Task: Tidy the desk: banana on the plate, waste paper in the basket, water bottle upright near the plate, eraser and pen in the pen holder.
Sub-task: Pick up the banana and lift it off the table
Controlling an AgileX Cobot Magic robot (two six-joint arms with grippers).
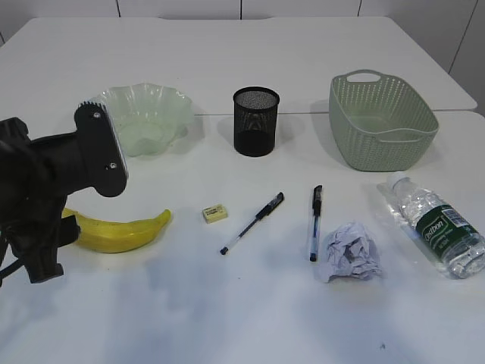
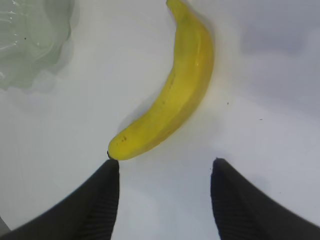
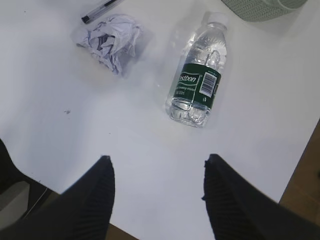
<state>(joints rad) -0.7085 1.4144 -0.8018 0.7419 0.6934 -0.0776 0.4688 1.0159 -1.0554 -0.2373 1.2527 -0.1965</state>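
A yellow banana [image 1: 125, 231] [image 2: 170, 95] lies at the front left, and my left gripper [image 2: 166, 162] hovers open just short of its end, left fingertip beside the tip. The clear green plate [image 1: 178, 102] [image 2: 35, 35] sits behind it. Further right lie the yellow eraser [image 1: 214, 213], two pens [image 1: 254, 222] [image 1: 314, 222], crumpled waste paper [image 1: 350, 252] [image 3: 112, 42] and the water bottle [image 1: 439, 227] [image 3: 197, 75] on its side. The black mesh pen holder [image 1: 256, 121] and green basket [image 1: 383, 121] stand at the back. My right gripper [image 3: 157, 159] is open over bare table, apart from the bottle.
My left arm [image 1: 45, 182] covers the banana's left end in the exterior view. The right arm is outside that view. In the right wrist view the table edge [image 3: 300, 165] runs close on the right and just below the fingers.
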